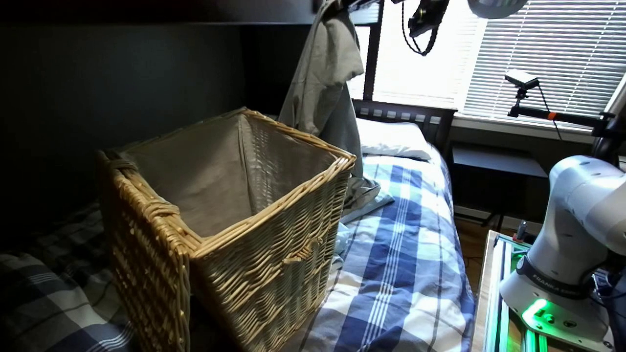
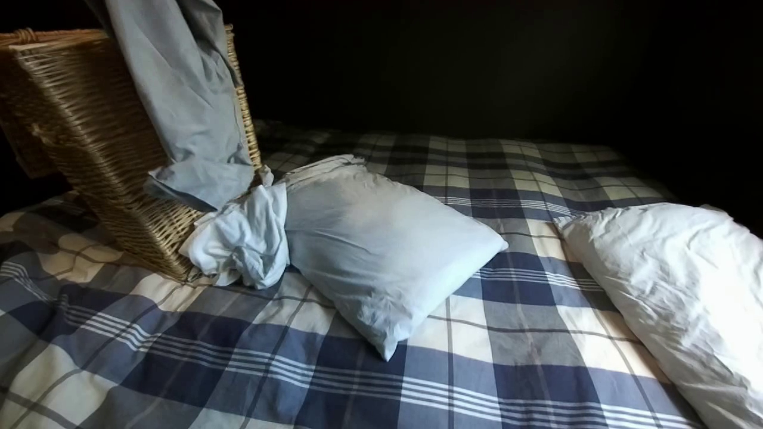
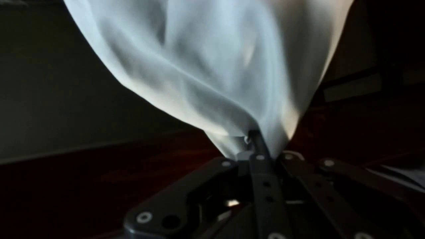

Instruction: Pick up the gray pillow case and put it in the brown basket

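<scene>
The gray pillow case (image 1: 323, 73) hangs in long folds from my gripper (image 1: 337, 7), which is high at the top edge of an exterior view. In the wrist view my gripper (image 3: 265, 142) is shut on the gathered end of the pillow case (image 3: 206, 59). The brown wicker basket (image 1: 274, 264) stands on the bed, open at the top, with a cloth lining. The pillow case hangs outside the basket, next to its wall; it also shows in an exterior view (image 2: 185, 89) in front of the basket (image 2: 89, 125). Its lower end is near the bed.
A crumpled pale cloth (image 2: 244, 238) and a light gray pillow (image 2: 387, 238) lie beside the basket on the plaid bed (image 2: 268, 363). A white pillow (image 2: 673, 286) lies farther along. A dark overhead ledge (image 1: 161, 10) runs above the basket.
</scene>
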### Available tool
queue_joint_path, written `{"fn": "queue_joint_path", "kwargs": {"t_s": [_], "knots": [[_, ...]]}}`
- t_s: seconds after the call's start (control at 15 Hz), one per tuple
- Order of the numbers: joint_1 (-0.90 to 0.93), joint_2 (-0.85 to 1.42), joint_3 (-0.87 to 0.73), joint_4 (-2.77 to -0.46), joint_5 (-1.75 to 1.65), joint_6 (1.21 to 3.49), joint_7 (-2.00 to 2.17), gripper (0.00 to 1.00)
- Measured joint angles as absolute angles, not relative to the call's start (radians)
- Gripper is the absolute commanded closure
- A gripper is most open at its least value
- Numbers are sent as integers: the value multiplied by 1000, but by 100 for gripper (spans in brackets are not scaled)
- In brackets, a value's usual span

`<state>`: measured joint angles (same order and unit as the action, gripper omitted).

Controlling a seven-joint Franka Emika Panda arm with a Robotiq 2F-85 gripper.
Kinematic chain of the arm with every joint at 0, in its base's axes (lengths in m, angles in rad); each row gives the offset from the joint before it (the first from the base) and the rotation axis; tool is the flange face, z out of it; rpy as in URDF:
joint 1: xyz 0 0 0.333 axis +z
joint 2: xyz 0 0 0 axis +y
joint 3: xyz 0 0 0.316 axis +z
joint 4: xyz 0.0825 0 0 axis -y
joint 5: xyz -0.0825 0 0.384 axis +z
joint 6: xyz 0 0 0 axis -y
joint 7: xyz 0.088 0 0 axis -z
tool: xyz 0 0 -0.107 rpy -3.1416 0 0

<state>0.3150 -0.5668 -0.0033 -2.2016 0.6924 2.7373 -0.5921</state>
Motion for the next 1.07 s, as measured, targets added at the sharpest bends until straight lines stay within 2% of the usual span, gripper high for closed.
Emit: {"fn": "queue_joint_path", "kwargs": {"t_s": [0.47,0.8,1.0,1.07], "knots": [[592,-489,-39,-2002,746,2777,-743,100],[814,-305,-108,-1901,957,2882,-1026,100],[875,-181,-161,-1868,1082,2907,-1196,100],[876,-144,-173,-1861,1104,2909,-1236,74]]}}
